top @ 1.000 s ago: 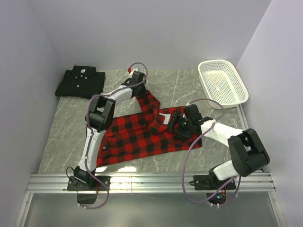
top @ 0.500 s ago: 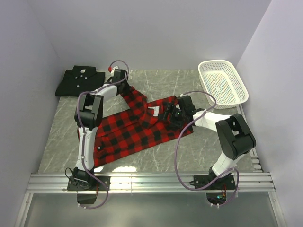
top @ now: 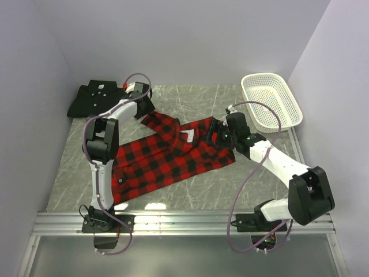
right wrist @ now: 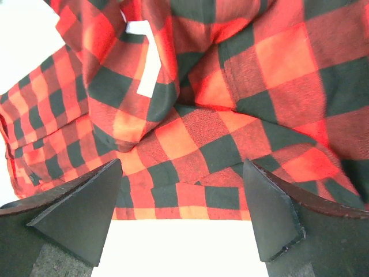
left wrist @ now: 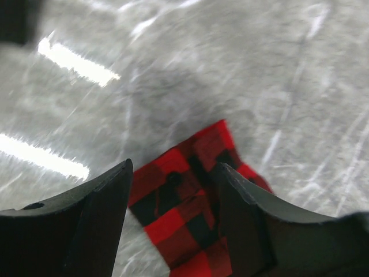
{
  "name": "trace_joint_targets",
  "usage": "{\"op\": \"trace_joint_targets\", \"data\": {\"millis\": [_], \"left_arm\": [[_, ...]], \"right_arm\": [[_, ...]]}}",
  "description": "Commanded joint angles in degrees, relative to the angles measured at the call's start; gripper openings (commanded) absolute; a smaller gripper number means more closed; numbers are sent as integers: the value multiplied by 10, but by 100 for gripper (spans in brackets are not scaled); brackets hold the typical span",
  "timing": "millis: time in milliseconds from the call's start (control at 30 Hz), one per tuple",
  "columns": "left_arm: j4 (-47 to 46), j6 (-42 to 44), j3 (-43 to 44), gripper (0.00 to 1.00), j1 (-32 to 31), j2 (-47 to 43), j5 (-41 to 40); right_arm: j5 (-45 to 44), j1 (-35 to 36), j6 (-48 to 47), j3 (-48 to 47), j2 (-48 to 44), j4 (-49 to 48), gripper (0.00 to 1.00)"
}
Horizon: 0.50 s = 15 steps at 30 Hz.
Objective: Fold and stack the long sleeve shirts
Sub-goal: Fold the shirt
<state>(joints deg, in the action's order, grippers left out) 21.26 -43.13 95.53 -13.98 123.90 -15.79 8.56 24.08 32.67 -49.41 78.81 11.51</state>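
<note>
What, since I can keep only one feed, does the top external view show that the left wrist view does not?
Only top external: the folded plain black collared shirt, the white plastic mesh basket and the right gripper. Only left wrist: the left gripper close up, its fingers apart over a cloth corner. Both: the red-and-black checked plaid shirt and the grey marbled table.

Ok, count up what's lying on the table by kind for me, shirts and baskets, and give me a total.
Shirts: 2 (red-and-black plaid shirt, black shirt)
Baskets: 1 (white mesh basket)
Total: 3
</note>
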Motion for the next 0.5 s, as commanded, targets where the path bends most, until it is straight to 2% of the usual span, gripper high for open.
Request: {"op": "trace_joint_targets", "data": {"millis": [0,333,467], "left_arm": [[69,-35,18,67,2,-7,-29],[113,-76,39,67,3,41,-28],[127,-89,41,63,3,61,-26]], "right_arm": [[-33,-1,-27,7,-33,20,92],[-15,0,-27,40,-52,1,92],[-10,-1,-25,48,-54,-5,92]]}}
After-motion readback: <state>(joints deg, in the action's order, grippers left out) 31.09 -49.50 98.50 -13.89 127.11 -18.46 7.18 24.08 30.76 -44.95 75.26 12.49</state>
